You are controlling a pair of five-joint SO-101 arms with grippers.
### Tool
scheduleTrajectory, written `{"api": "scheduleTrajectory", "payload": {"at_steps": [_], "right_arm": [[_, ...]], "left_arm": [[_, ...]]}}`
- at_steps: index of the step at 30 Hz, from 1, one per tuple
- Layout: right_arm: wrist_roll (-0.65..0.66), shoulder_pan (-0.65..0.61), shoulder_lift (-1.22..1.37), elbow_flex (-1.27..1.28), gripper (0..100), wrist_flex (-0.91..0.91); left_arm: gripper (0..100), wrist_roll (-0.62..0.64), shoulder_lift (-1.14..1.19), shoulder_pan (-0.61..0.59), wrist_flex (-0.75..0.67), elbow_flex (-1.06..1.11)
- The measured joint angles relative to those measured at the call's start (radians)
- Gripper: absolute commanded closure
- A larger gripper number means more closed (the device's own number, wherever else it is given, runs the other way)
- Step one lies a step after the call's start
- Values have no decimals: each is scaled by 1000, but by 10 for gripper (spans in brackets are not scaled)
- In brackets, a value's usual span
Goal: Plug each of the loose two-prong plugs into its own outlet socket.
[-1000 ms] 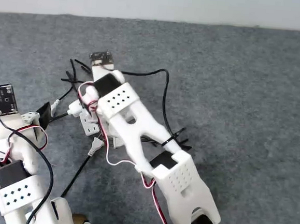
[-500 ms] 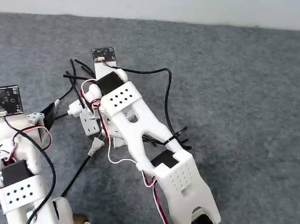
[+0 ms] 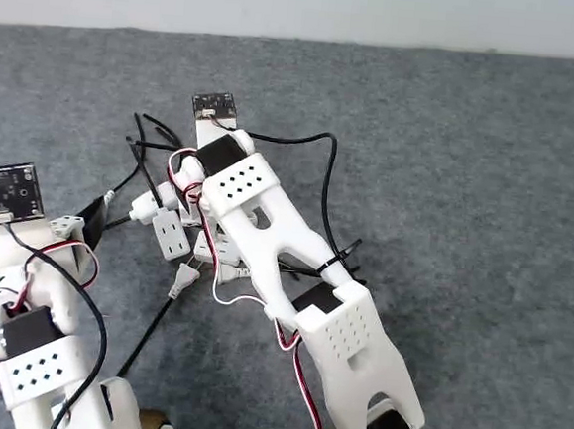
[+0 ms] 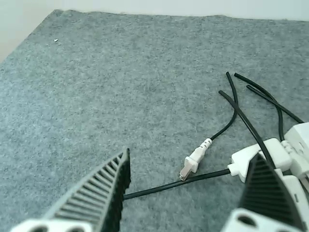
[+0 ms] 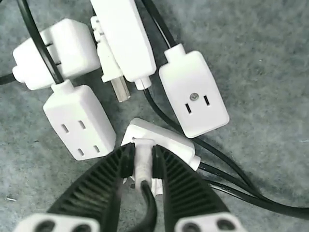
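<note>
Right tool (image 5: 142, 152) is clamped on a white two-prong plug (image 5: 143, 164), with the plug's nose against a white outlet socket (image 5: 166, 139) in the cluster on the grey bench (image 5: 251, 58). Left tool (image 4: 191, 155) is spread wide over a second loose plug (image 4: 194, 162), which lies near the sockets.

Judgement: the plugs are light, hard and smooth, and their cords are springy enough to twist them. Grip across the flat sides of the moulded body, never by the prongs or cord.

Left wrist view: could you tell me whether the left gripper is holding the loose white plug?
No, the left gripper is open, and the white plug lies free on the grey carpet.
</note>
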Motion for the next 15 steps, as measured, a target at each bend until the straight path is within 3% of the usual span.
{"api": "scheduleTrajectory", "payload": {"at_steps": [15], "right_arm": [[-66, -49, 55, -110, 991, 71]], "left_arm": [[640, 0, 0, 0, 0, 0]]}}
